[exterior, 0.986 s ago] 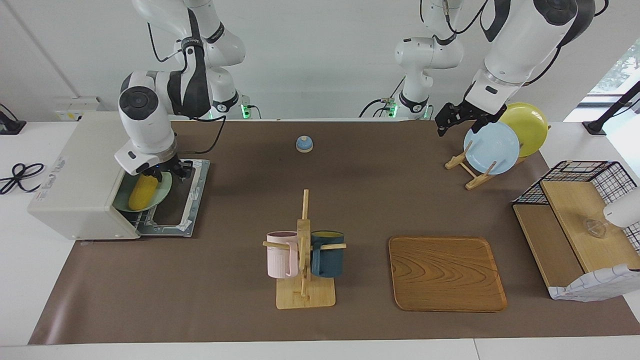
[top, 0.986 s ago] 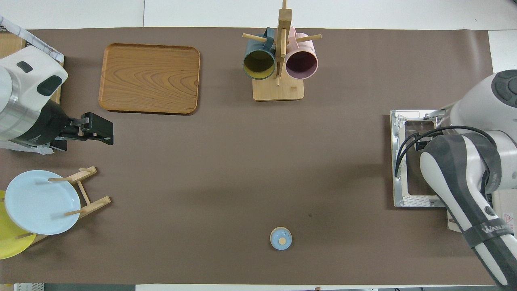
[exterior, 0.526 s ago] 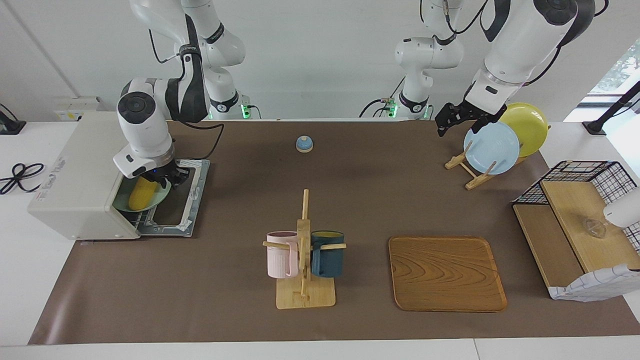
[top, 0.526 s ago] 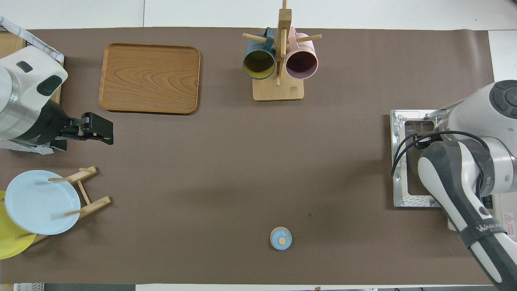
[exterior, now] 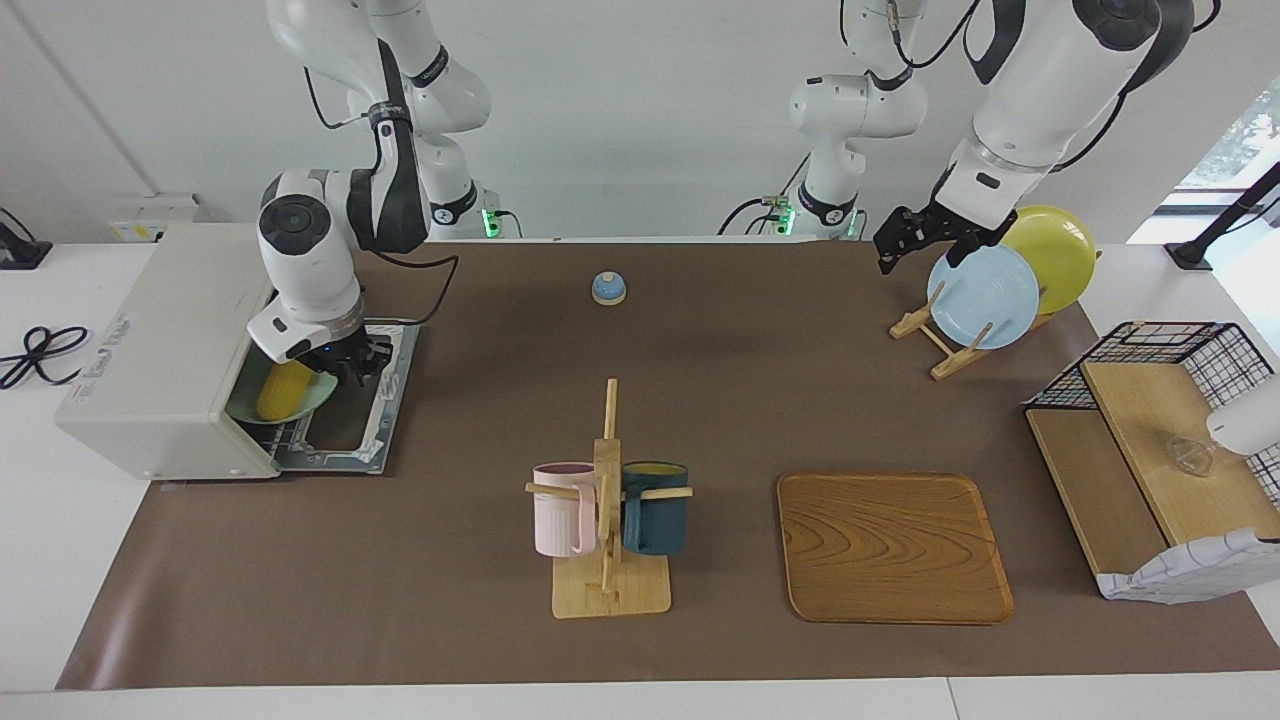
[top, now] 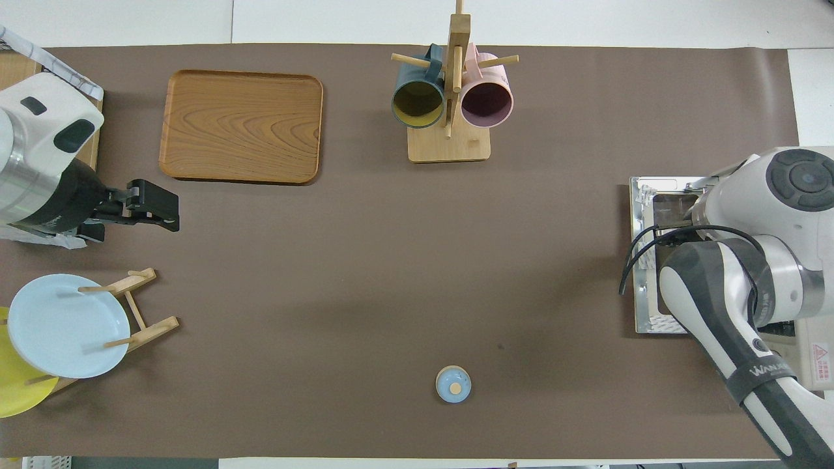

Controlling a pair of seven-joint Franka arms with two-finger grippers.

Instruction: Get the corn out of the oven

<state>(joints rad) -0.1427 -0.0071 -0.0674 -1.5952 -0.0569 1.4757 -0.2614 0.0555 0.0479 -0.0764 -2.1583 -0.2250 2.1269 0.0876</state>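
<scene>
- At the right arm's end of the worktop (exterior: 480,620), the off-white boxy oven (exterior: 160,350) has its door folded down, freeing access.
- Bumpy yellow corn (exterior: 283,388) lies on a pale green plate (exterior: 318,395) inside it.
- Right gripper (exterior: 352,362) hangs at the corn's tip; whether its jaws grip cannot be told.
- Left gripper (exterior: 905,240) waits over the plate rack (exterior: 935,345), jaws open.

Mug rack (exterior: 607,520) w/ pink mug (exterior: 563,508) & blue mug (exterior: 656,506); wooden tray (exterior: 893,546) beside it. Plate stand (exterior: 940,340), 2 plates. Small blue item (exterior: 608,288), possibly a bell.
</scene>
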